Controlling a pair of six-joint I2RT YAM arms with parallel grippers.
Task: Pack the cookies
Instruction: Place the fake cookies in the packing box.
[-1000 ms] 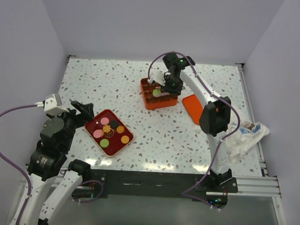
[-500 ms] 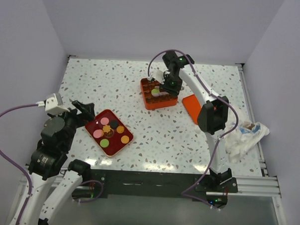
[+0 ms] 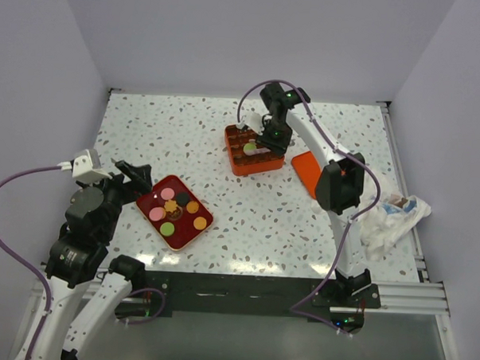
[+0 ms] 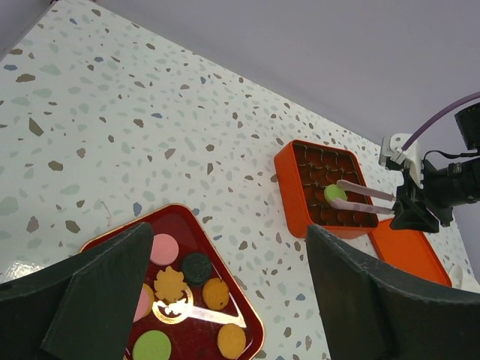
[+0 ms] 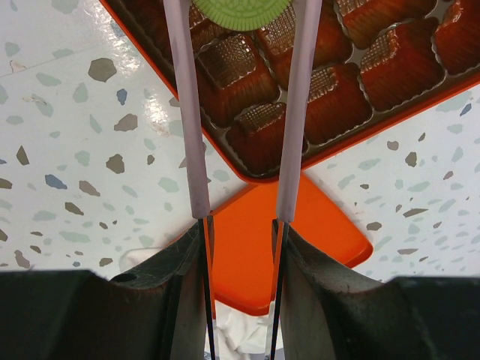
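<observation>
Several cookies (image 4: pixel 163 248) in pink, orange, green and dark brown lie in a red tray (image 3: pixel 148 193). My left gripper (image 4: pixel 229 227) hovers open above the tray's far corner, holding nothing; it sits at the table's left side (image 3: pixel 132 179). My right gripper (image 5: pixel 240 229) is shut on a pair of pink-sleeved tongs (image 5: pixel 187 112). The tong tips pinch a green cookie (image 5: pixel 241 9) just above the cups of the orange box (image 5: pixel 337 82). The top view shows that cookie (image 3: pixel 249 148) over the box's middle, with the right gripper (image 3: pixel 272 137) beside it.
The box's orange lid (image 3: pixel 307 171) lies flat on the table just right of the box (image 3: pixel 256 166). A crumpled white cloth (image 3: pixel 390 218) sits at the right edge. Speckled tabletop separates the red tray from the box. Walls close in the left, back and right.
The right wrist has shifted slightly over the box, with the green cookie still in the tongs. The left arm has not moved.
</observation>
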